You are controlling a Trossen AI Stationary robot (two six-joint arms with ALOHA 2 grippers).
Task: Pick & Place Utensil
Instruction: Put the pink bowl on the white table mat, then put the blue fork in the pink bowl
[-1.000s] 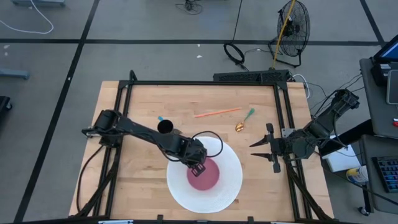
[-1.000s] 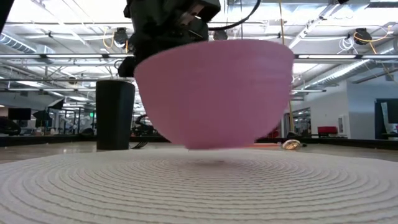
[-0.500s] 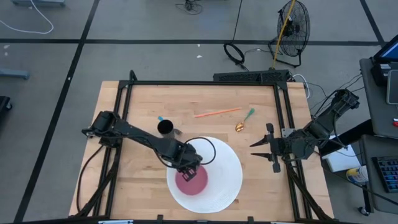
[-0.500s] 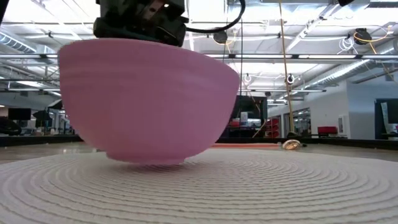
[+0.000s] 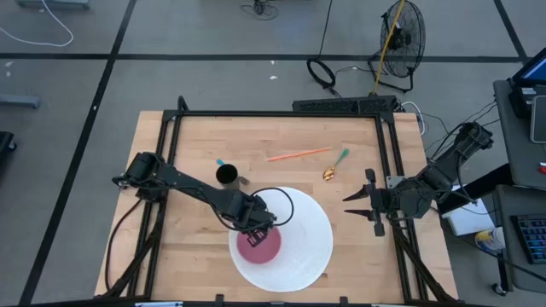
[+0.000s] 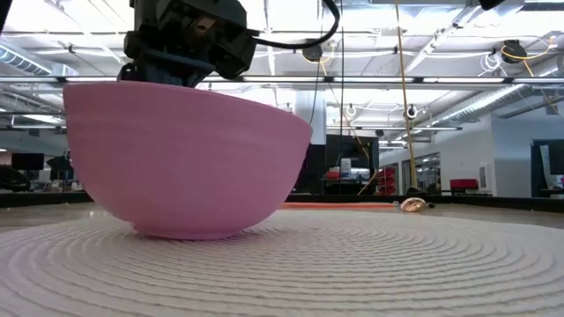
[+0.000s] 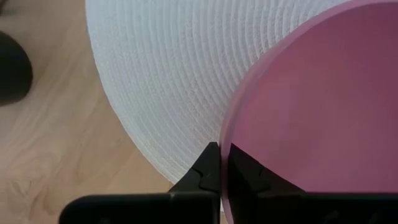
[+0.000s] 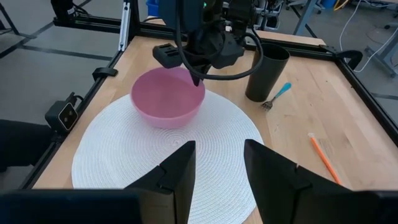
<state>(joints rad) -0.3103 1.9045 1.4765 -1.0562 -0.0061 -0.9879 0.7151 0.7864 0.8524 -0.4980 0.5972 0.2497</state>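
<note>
A pink bowl [image 5: 258, 245] sits with its base on a round white woven mat [image 5: 309, 228], on the mat's left half. My left gripper [image 5: 261, 227] is shut on the bowl's rim. My right gripper [image 5: 357, 205] waits open near the table's right edge, touching nothing. A black cup [image 5: 227, 175] stands beyond the mat, with a blue-handled fork [image 5: 220, 162] beside it. An orange utensil [image 5: 299, 154] and a green-handled spoon with a gold bowl [image 5: 334, 166] lie on the wood farther back. My left gripper pinches the pink bowl's rim [image 7: 225, 163] on its far-left side, one finger inside the bowl and one outside. The fingers [image 7: 208, 169] come from above, pointing down. The bowl [image 6: 185, 158] stands upright, its base on the mat [image 6: 370, 273].
Black rails frame the wooden table [image 5: 188, 136]. In the right wrist view the cup [image 8: 266, 73], fork [image 8: 277, 94] and orange utensil [image 8: 323, 158] sit beyond the mat [image 8: 124, 162]. Bare wood shows left of the mat and along the far edge.
My left gripper has carried the pink bowl toward the table's left and near edges across the mat and lowered it. The bowl hung just above the mat a second ago; now its base rests on the mat. The gripper has stayed shut on the rim.
</note>
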